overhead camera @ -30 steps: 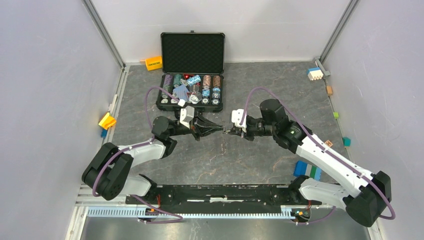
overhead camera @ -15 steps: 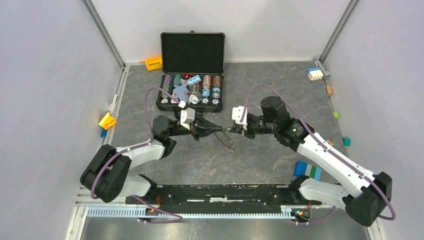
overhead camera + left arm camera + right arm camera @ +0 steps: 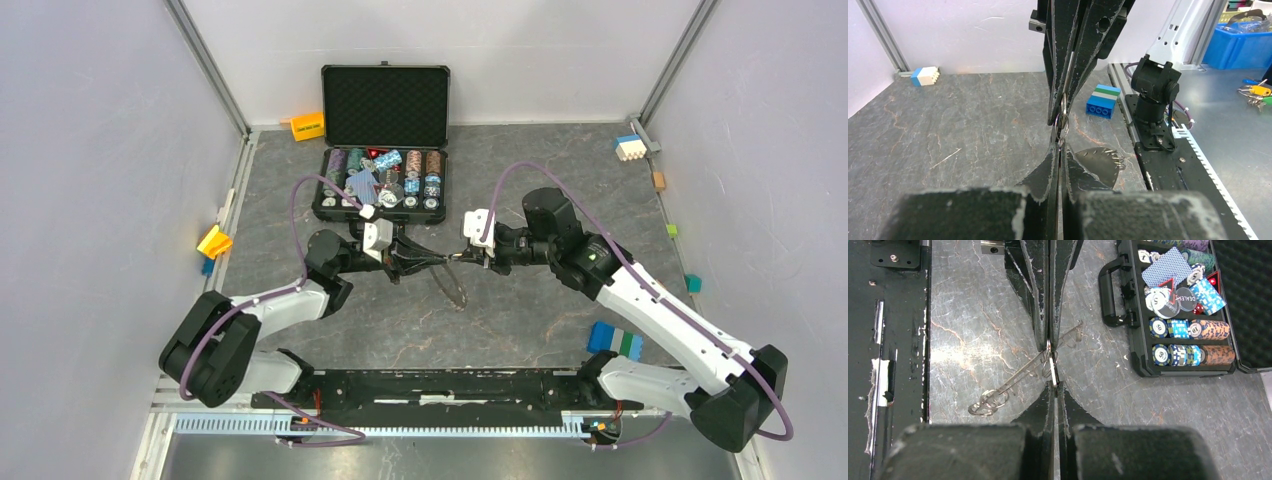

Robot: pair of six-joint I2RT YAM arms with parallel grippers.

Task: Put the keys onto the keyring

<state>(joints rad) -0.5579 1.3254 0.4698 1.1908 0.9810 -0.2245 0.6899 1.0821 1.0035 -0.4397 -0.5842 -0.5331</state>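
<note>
We see the two claws meeting tip to tip in the middle of the table. The left claw (image 3: 432, 260) is pressed together, and it looks like it is pinching the keyring (image 3: 456, 284). The keyring hangs down from the tips toward 6 o'clock. The right claw (image 3: 458, 258) is pressed together too, and it pinches a small silver ring (image 3: 1053, 374) right at the spot where the tips touch. A few little rings (image 3: 988, 401) hang on the far end of the keyring. The open black case (image 3: 385, 105) sits at 11 o'clock from the claws. A blue block (image 3: 613, 340) lies at 4 o'clock.
</note>
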